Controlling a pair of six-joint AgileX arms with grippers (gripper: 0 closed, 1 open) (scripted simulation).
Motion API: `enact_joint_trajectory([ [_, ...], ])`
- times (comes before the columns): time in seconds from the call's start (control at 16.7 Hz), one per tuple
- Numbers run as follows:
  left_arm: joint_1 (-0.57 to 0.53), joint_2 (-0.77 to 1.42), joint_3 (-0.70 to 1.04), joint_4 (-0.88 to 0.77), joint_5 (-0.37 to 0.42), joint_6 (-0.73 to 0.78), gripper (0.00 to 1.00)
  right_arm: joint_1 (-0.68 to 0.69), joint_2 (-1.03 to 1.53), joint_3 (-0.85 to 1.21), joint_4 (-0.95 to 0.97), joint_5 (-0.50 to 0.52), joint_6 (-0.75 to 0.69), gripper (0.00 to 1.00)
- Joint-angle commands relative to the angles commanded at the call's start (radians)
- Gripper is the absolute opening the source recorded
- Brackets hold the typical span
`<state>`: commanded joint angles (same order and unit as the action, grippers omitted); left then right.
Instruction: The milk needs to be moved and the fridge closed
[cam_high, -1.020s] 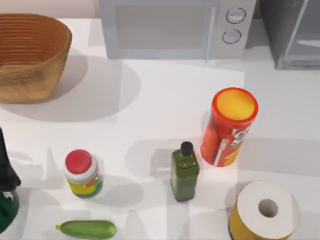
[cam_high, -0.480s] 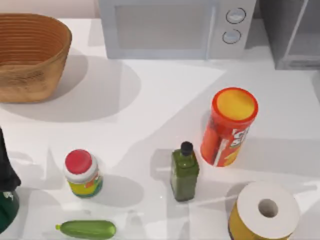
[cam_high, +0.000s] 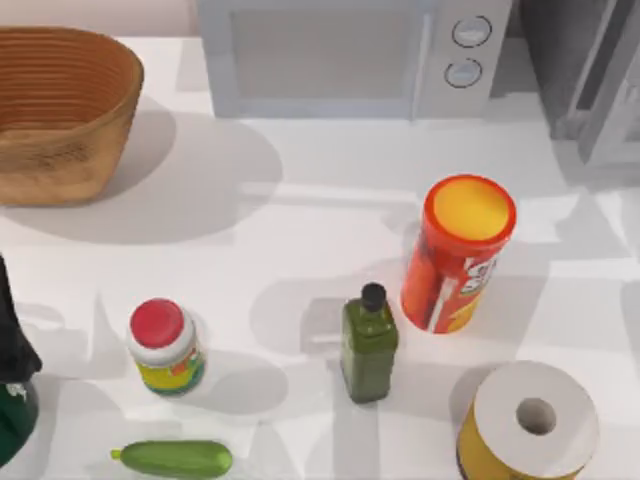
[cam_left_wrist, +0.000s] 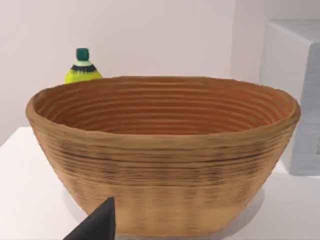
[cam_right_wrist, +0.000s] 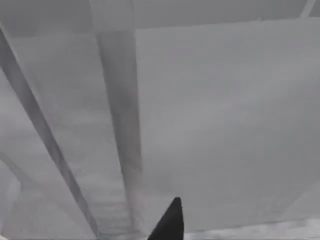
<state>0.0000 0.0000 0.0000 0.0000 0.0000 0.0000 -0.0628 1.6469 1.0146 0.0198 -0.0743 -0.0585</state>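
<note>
Now fridge (cam_high: 590, 80) sits at worktop's (cam_high: 300, 210) far right corner, beside microwave (cam_high: 350, 55); glass-panelled door (cam_high: 615, 95) ajar, swung partway. Milk carton not visible to me, presumably inside. Judging door rigid, light on hinge, glass smooth, so push on grey frame edge rather than pane. My right fingers (cam_right_wrist: 167, 222) close against door panel, whether touching cannot tell; spread cannot tell. Left fingers (cam_left_wrist: 97, 225) parked facing wicker basket (cam_left_wrist: 165, 150); spread likewise unclear.

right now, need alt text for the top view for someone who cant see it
White table from above: an orange chips can stands right of centre, with a green bottle, a red-lidded jar and a cucumber nearer the front. A wicker basket sits back left, a microwave back centre, the grey fridge back right.
</note>
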Motion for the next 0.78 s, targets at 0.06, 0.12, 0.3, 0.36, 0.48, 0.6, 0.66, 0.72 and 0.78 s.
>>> enact_joint_trajectory([
  [0.06, 0.000, 0.000, 0.000, 0.000, 0.000, 0.000, 1.00, 0.022, -0.017, -0.013, 0.020, 0.019, 0.022, 1.00],
  [0.12, 0.000, 0.000, 0.000, 0.000, 0.000, 0.000, 1.00, 0.033, -0.026, -0.020, 0.030, 0.028, 0.033, 1.00],
  [0.3, 0.000, 0.000, 0.000, 0.000, 0.000, 0.000, 1.00, 0.035, -0.028, -0.021, 0.032, 0.029, 0.034, 1.00],
  [0.36, 0.000, 0.000, 0.000, 0.000, 0.000, 0.000, 1.00, 0.019, -0.023, -0.024, 0.028, 0.034, 0.029, 1.00],
  [0.48, 0.000, 0.000, 0.000, 0.000, 0.000, 0.000, 1.00, 0.016, -0.008, -0.009, 0.023, 0.038, 0.030, 1.00],
  [0.6, 0.000, 0.000, 0.000, 0.000, 0.000, 0.000, 1.00, 0.013, 0.045, 0.045, 0.007, 0.042, 0.031, 1.00],
  [0.66, 0.000, 0.000, 0.000, 0.000, 0.000, 0.000, 1.00, 0.013, 0.079, 0.081, 0.000, 0.043, 0.032, 1.00],
  [0.72, 0.000, 0.000, 0.000, 0.000, 0.000, 0.000, 1.00, 0.013, 0.110, 0.119, -0.007, 0.043, 0.032, 1.00],
  [0.78, 0.000, 0.000, 0.000, 0.000, 0.000, 0.000, 1.00, 0.014, 0.136, 0.153, -0.014, 0.042, 0.033, 1.00],
])
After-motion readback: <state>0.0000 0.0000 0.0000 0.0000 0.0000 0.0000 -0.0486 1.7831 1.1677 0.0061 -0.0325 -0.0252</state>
